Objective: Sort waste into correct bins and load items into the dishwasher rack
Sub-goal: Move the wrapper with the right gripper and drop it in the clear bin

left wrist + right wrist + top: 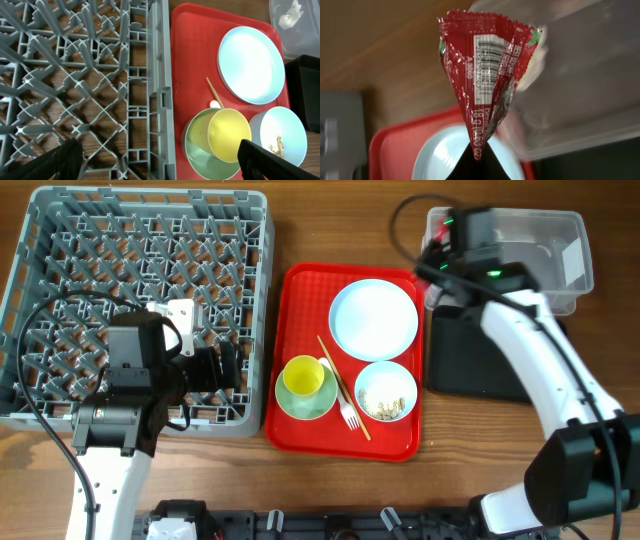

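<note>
My right gripper point(477, 151) is shut on the small red snack wrapper point(482, 70), which sticks up from the pinched fingertips. In the overhead view the right gripper point(438, 262) hangs by the left end of the clear tub point(560, 242), behind the black tray point(480, 365). A white tissue point(292, 12) lies in the tub. My left gripper point(226, 367) is open over the right edge of the grey rack point(100, 250), holding nothing. On the red tray point(300, 295) are the blue plate point(373, 319), the bowl point(386, 391) with rice scraps, and the yellow cup point(303, 375) on the green saucer point(300, 408).
Wooden chopsticks point(335, 370) and a white fork point(348, 412) lie between the cup and the bowl. The rack stands close against the red tray's left side. Bare wooden table shows along the front edge and at the far right.
</note>
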Robot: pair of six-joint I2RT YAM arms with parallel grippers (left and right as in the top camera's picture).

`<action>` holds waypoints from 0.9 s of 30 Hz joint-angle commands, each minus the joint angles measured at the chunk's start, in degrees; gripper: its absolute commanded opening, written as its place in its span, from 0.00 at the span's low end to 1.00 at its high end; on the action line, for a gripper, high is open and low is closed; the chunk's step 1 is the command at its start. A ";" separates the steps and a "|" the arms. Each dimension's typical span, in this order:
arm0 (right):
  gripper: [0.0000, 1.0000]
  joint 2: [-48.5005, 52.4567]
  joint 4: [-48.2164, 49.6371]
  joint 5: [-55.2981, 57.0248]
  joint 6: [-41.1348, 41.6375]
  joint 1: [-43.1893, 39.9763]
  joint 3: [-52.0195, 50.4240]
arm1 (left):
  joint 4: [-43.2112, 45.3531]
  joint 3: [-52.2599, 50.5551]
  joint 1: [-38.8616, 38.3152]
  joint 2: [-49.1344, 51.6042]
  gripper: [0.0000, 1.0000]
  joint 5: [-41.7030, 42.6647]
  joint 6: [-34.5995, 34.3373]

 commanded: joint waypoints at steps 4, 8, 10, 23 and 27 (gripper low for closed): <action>0.36 2.58 5.55 -0.26 -6.45 -7.98 0.50 | 0.00 1.11 -0.20 0.15 1.00 0.04 -0.57; 0.54 2.78 9.77 -3.82 -11.04 -9.86 0.59 | 0.00 1.11 -0.20 0.15 1.00 0.04 -0.57; 0.55 2.38 9.88 -5.79 -12.48 -10.51 1.16 | 0.00 1.11 -0.20 0.15 1.00 0.04 -0.57; 0.81 -6.36 -17.03 -16.96 -19.69 -5.64 1.57 | 0.00 1.11 -0.20 0.15 1.00 0.04 -0.57; 0.80 -6.40 -25.24 -16.90 -19.32 -0.11 0.85 | -0.02 1.11 -0.20 0.15 1.00 0.04 -0.57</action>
